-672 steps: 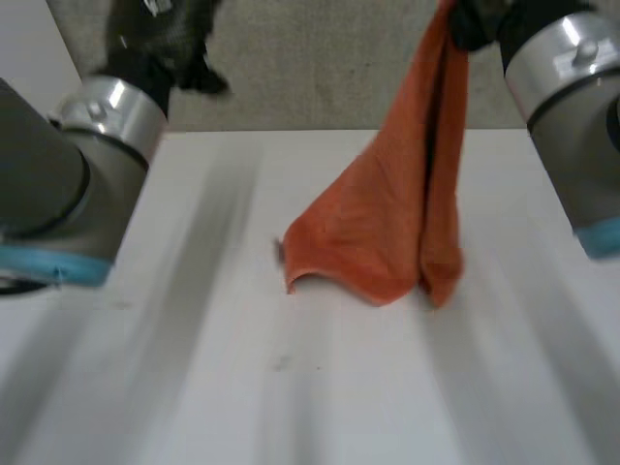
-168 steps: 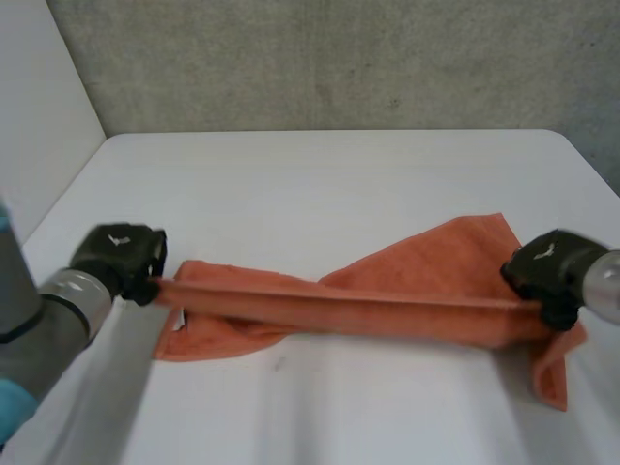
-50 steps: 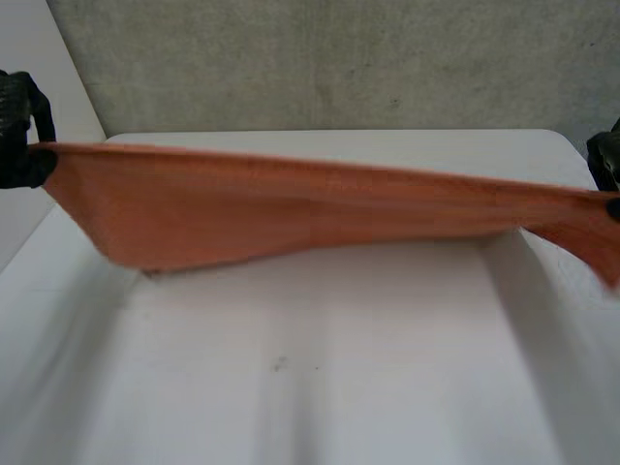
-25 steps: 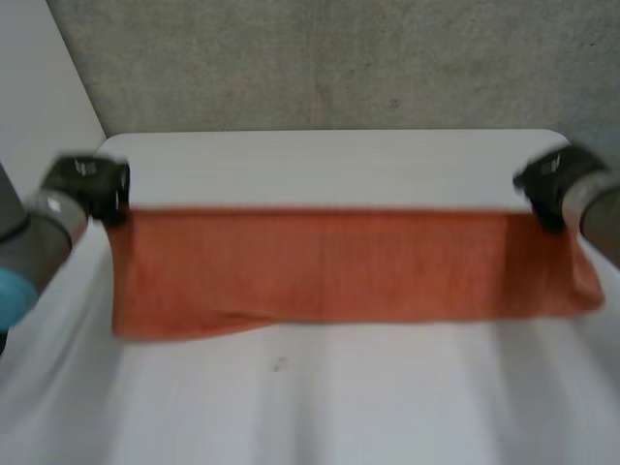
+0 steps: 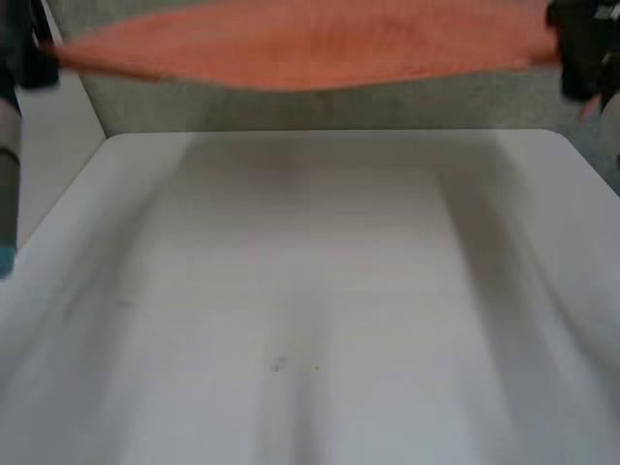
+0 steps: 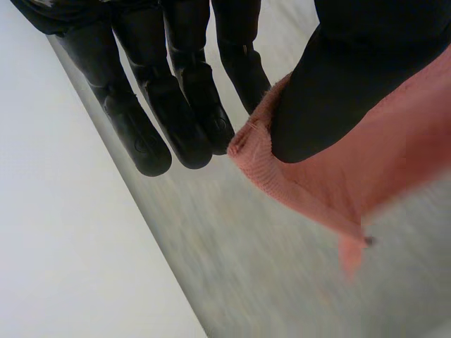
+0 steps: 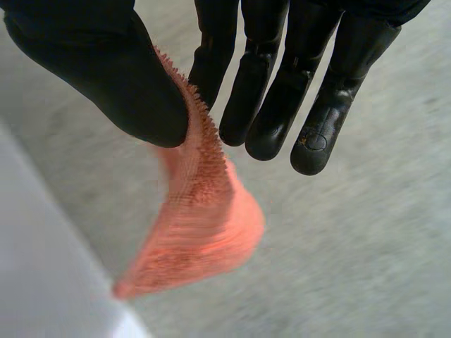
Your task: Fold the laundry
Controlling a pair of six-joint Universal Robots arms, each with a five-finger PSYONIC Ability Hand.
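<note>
Up above the white surface (image 5: 310, 310), well clear of it, I've got the orange towel (image 5: 310, 44) stretched out wide between both hands, with its lower edge sagging a bit in the middle. My left hand (image 6: 176, 105) has one corner pinched between the thumb and the nearest finger. The other fingers are straight and just hang beside the cloth, not touching it as far as I can tell. My right hand (image 7: 282, 84) is doing pretty much the same at the opposite end: thumb pressing a fuzzy corner of the towel against one finger, rest of the fingers straight and close together. A little flap of cloth dangles below each pinch.
</note>
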